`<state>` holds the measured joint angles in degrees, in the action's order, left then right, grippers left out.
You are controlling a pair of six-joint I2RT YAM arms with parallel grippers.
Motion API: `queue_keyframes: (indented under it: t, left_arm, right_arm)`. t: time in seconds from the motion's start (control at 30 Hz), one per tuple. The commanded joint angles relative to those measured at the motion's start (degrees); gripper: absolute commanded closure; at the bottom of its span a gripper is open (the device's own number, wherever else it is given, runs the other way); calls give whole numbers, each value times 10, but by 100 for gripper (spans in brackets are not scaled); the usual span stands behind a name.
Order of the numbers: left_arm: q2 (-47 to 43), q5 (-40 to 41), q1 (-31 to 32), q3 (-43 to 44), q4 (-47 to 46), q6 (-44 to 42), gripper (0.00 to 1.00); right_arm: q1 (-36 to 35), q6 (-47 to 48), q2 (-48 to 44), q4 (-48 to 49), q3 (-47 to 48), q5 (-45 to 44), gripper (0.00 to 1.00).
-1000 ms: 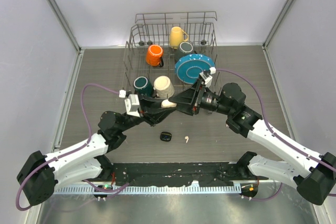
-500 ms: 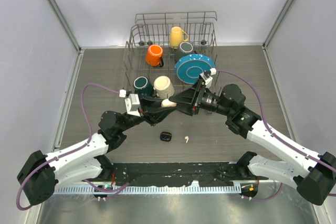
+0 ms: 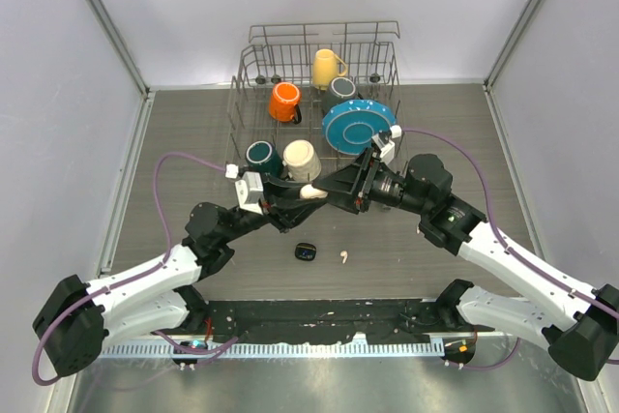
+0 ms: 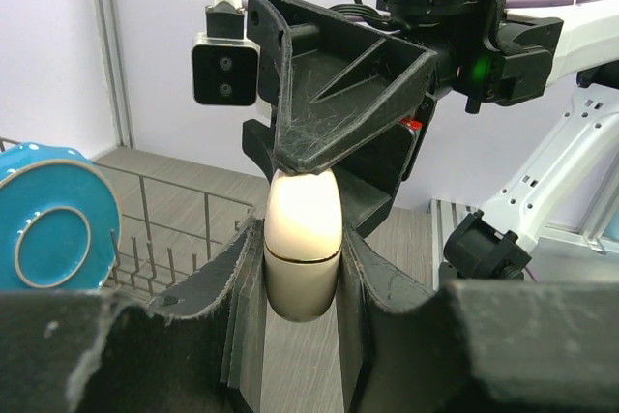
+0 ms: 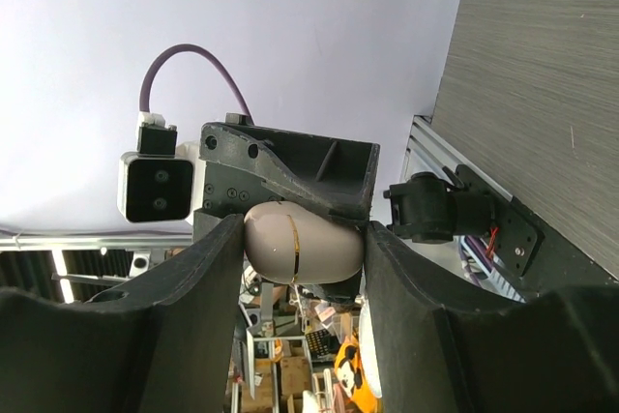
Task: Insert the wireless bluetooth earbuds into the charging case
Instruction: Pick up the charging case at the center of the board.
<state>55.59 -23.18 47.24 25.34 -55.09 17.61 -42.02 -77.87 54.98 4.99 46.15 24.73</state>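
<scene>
Right now my left gripper (image 4: 300, 282) and right gripper (image 5: 302, 268) each clamp an end of the cream charging case (image 4: 302, 229), held aloft; one white earbud (image 3: 342, 257) lies on the table (image 3: 184, 142) below; light, slick and tiny, I judge, best pinched across its stem.

I've open table (image 3: 184, 132) left and right of the black case (image 3: 306, 251) and white earbud (image 3: 342, 257); the dish rack (image 3: 324, 26) walls off the back.
</scene>
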Motion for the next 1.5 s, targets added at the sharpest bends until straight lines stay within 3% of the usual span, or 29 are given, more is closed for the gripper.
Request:
queue_keyframes:
  t: [0.0,0.07,0.1,0.2,0.37,0.7,0.9,1.07,1.47]
  left_arm:
    - [-7,5,1,19,-52,-3,100]
    - [-11,8,1,19,-52,-6,100]
    - [-12,9,1,17,-51,-6,100]
    - [-15,10,0,16,-52,-7,100]
    - [-22,11,1,12,-49,-7,100]
    - [-47,15,1,-3,-19,-12,100]
    - [-59,23,0,-4,-1,-20,100]
    - [-58,23,1,-3,4,-23,100]
    - [-37,14,0,8,6,-19,100]
  right_arm:
    - [-5,32,-2,-45,6,-8,78]
    - [-5,28,-4,-39,3,-10,71]
    - [-5,28,-6,-38,2,-10,61]
    - [-6,25,-15,-33,-5,-21,52]
    - [-5,32,-34,-30,-12,-43,43]
    - [-5,166,-69,-164,50,-130,41]
    - [-5,265,-58,-240,112,-120,41]
    - [-5,330,-46,-266,151,-92,48]
    - [-8,350,-23,-273,173,-51,52]
